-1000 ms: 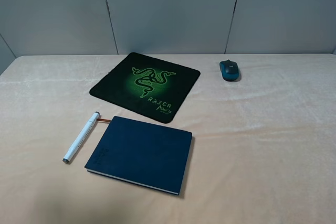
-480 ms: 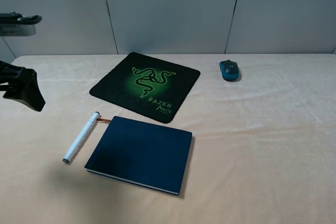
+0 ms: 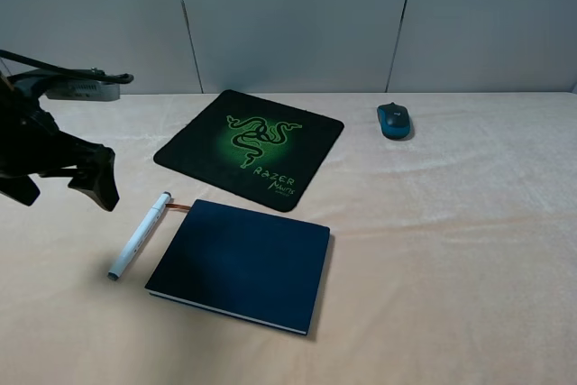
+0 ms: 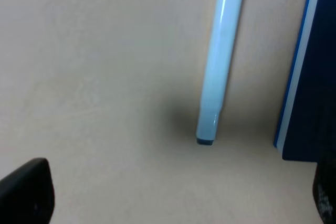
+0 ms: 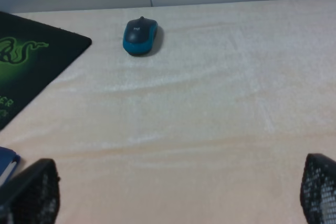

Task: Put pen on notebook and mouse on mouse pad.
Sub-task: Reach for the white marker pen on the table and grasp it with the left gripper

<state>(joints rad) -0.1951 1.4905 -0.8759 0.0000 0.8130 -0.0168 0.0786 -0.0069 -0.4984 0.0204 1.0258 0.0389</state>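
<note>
Exterior high view: left gripper [image 3: 61, 185] hangs released, empty, just left of pen [image 3: 141, 235]. Pen lies beside notebook [image 3: 242, 264]. Mouse [image 3: 394, 120] sits apart from mouse pad [image 3: 250, 147]. Right gripper [image 5: 176, 195] released, empty.

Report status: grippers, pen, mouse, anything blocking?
Both open, empty: left gripper near the pen, right gripper back from the mouse. Pen on table beside notebook; mouse on table, off the pad. Nothing in the way.

Left arm [image 3: 32, 137]: dark, at left edge of high view. Left gripper [image 3: 65, 197]: pointed downward, jaws spread wide. Right gripper [image 5: 176, 192]: seen in wrist view only, jaws spread wide, fingertips [image 5: 31, 192] meshed.
</note>
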